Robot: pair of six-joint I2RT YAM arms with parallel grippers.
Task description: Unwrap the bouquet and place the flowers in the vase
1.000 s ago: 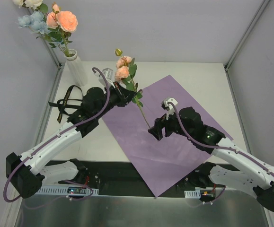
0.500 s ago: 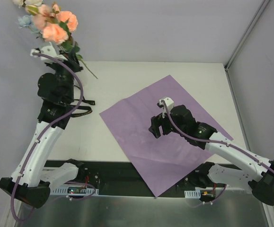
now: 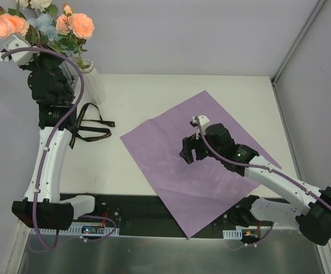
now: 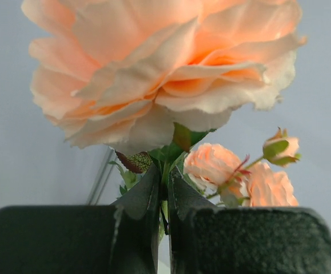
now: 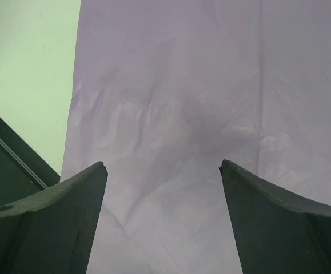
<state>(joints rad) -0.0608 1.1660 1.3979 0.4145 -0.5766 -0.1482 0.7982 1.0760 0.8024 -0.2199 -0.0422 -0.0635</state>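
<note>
My left gripper (image 4: 164,191) is shut on the green stem (image 4: 164,171) of a peach rose spray, with a big bloom (image 4: 165,63) just above the jaws and smaller roses (image 4: 214,164) beside it. In the top view the left arm is raised at the far left, and the held roses (image 3: 6,24) hang next to the flowers (image 3: 76,24) standing in the white vase (image 3: 95,80). The arm partly hides the vase. No wrapped bouquet is in view. My right gripper (image 3: 189,152) hovers open over the purple paper (image 3: 205,177), nothing between its fingers (image 5: 68,217).
The black ribbon (image 3: 90,127) lies loose on the white table (image 3: 148,97) between the vase and the paper. The flat purple sheet (image 5: 182,108) covers the middle and right of the table. Grey walls close in at the left, back and right.
The left arm has carried the rose stem from above the paper up to the far left corner, beside the flowers in the vase. The right gripper stayed over the paper, with jaws slightly wider.
</note>
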